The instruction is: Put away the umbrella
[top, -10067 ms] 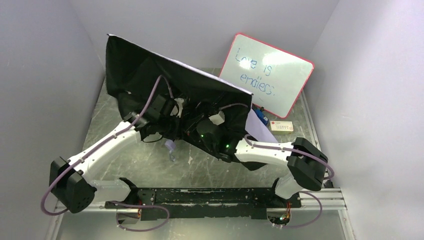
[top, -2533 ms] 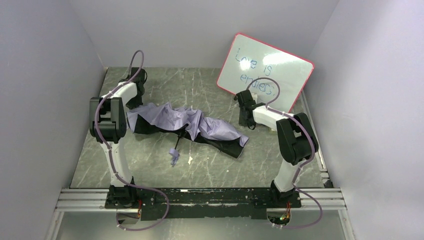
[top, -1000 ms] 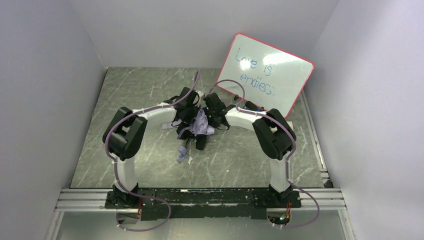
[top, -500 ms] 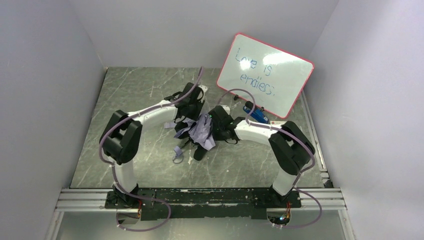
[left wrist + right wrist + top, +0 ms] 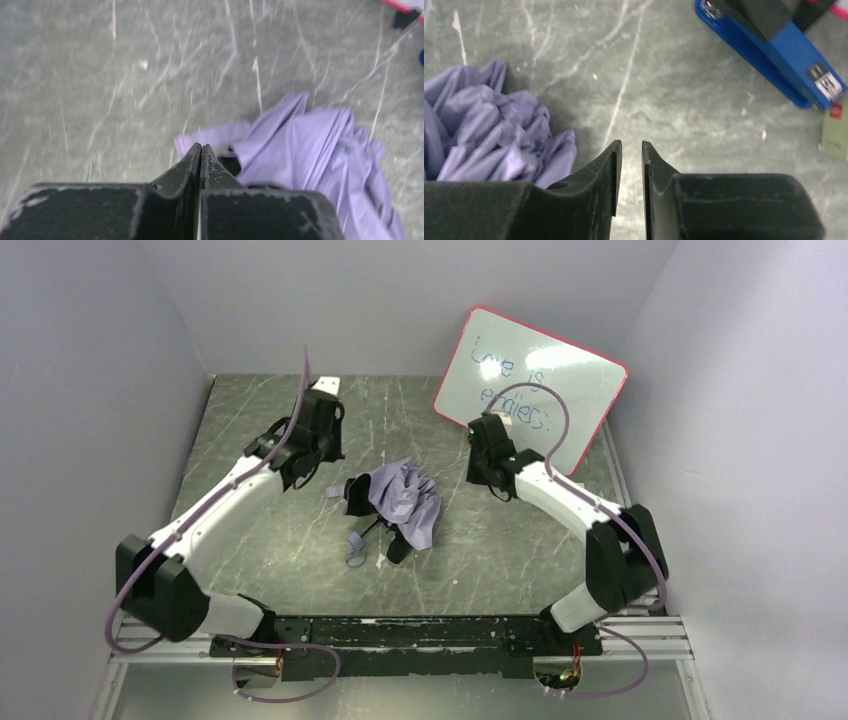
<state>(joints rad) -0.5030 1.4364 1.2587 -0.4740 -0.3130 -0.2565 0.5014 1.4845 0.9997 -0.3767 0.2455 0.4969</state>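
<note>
The umbrella (image 5: 400,498) lies bunched between my grippers, touching neither: my left gripper (image 5: 200,150) is pinched closed on nothing, my right gripper (image 5: 631,150) slightly parted, empty.

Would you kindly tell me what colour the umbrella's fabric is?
The umbrella is lavender purple, clearest in the left wrist view.

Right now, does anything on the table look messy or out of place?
Yes. The umbrella lies mid-table as a crumpled heap, lavender fabric bunched loose rather than wrapped, black parts sticking out. The left gripper and right gripper are both off it.
</note>
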